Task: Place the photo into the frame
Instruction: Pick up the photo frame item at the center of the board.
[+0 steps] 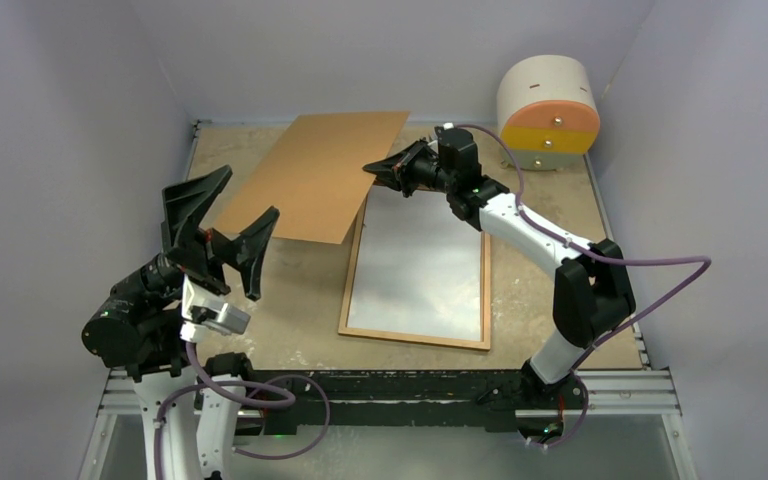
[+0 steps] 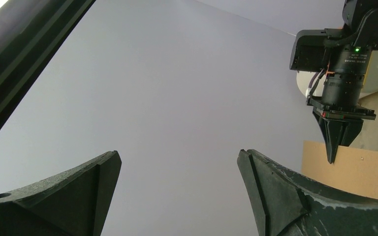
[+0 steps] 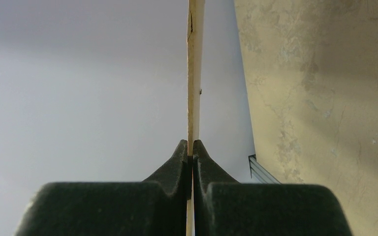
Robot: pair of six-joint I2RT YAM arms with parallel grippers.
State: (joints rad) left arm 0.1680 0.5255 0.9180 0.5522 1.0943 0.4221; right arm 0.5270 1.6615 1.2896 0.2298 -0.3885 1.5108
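The orange-brown frame [image 1: 415,339] lies flat on the table, right of centre. A pale glossy surface [image 1: 420,270] fills it; I cannot tell whether that is the photo or the bare pane. My right gripper [image 1: 372,170] is shut on the right edge of the plain brown backing board [image 1: 315,175] and holds it tilted above the table, left of the frame's far end. In the right wrist view the jaws [image 3: 192,143] pinch the board's thin edge [image 3: 195,73]. My left gripper [image 1: 250,192] is open and empty, raised at the left [image 2: 178,153].
A round drawer cabinet [image 1: 548,110] with orange and yellow fronts stands at the back right. Pale walls close in the worn table [image 1: 290,300] on three sides. The left wrist view shows the right gripper's fingers [image 2: 332,147] on the board [image 2: 359,172].
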